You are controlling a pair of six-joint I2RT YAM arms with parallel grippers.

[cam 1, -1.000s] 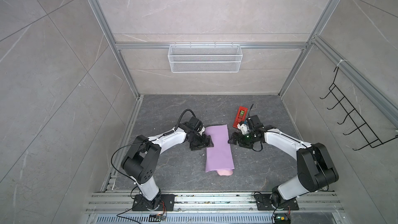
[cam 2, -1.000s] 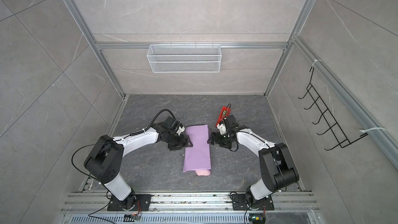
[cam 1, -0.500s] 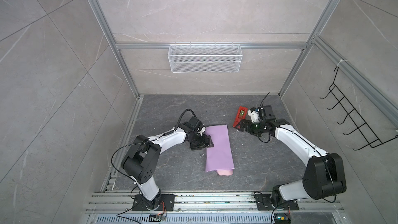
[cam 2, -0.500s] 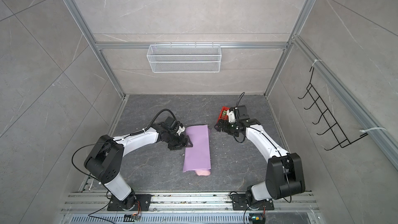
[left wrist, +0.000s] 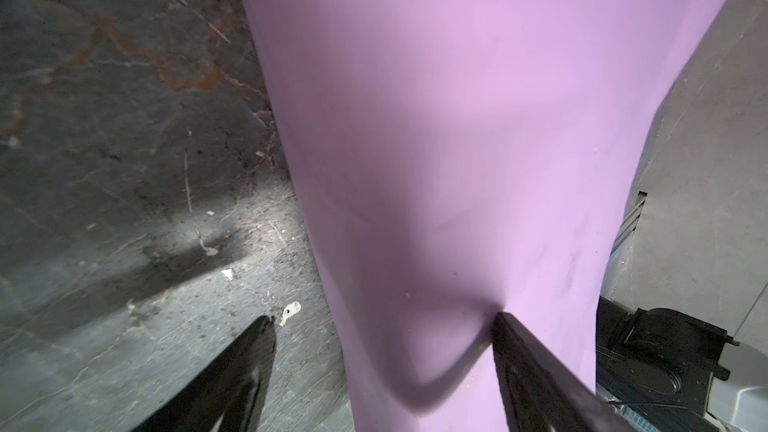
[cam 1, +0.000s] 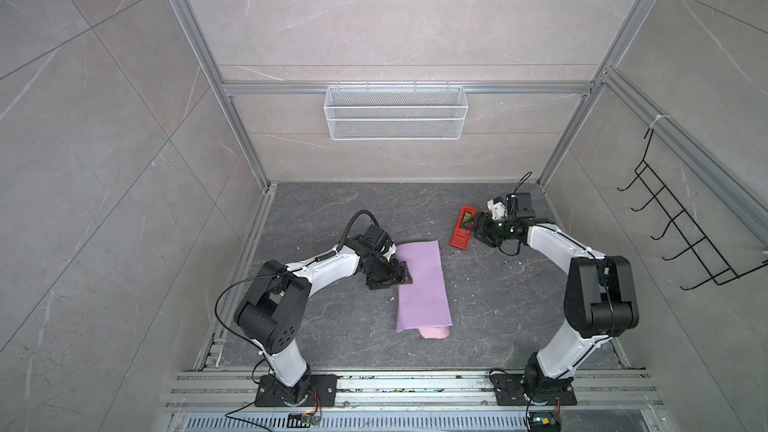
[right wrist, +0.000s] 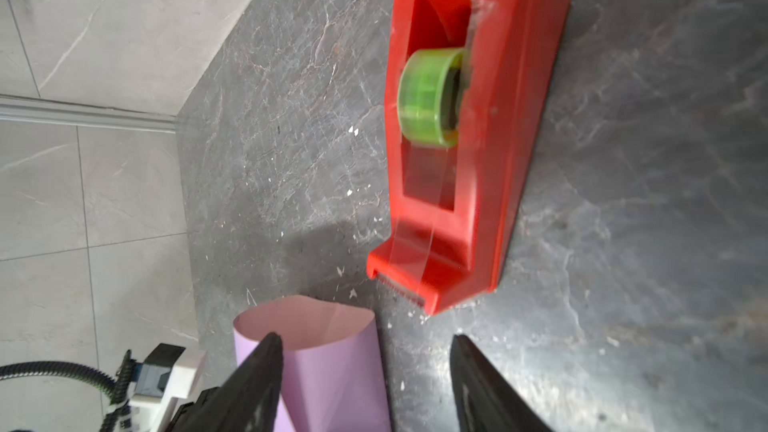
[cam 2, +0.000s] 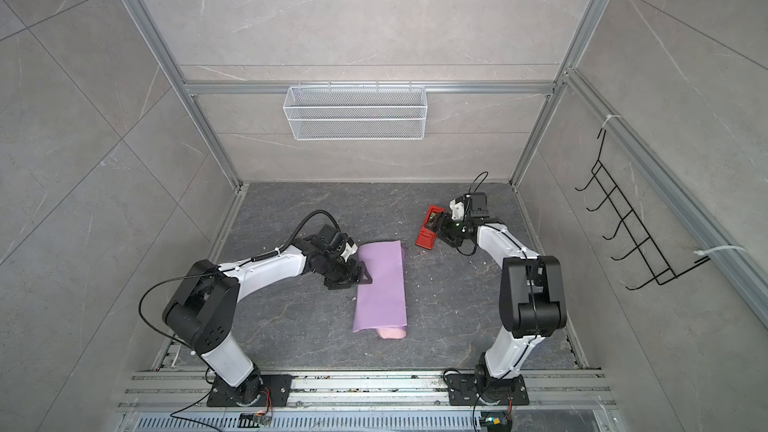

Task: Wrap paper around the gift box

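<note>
Around the dark grey marbled stone floor [cam 1: 332, 209] stand pale grey veined tile walls [cam 1: 374, 14]; a white wire mesh basket [cam 1: 395, 112] hangs at the back, a black wire hook rack [cam 1: 681, 211] at the side.

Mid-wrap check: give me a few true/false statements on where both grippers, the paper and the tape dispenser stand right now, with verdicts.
1. One finger of the left gripper presses on the paper. True.
2. The right gripper is clamped on the tape dispenser. False: its jaws stand apart, and the dispenser lies ahead of them, ungripped.
3. The dispenser carries a green tape roll. True.
4. The paper lies as one flat open sheet. False: it is folded over, lilac outside, with pink showing at its ends.
5. The wire basket on the back wall holds something. False: it looks empty.
</note>
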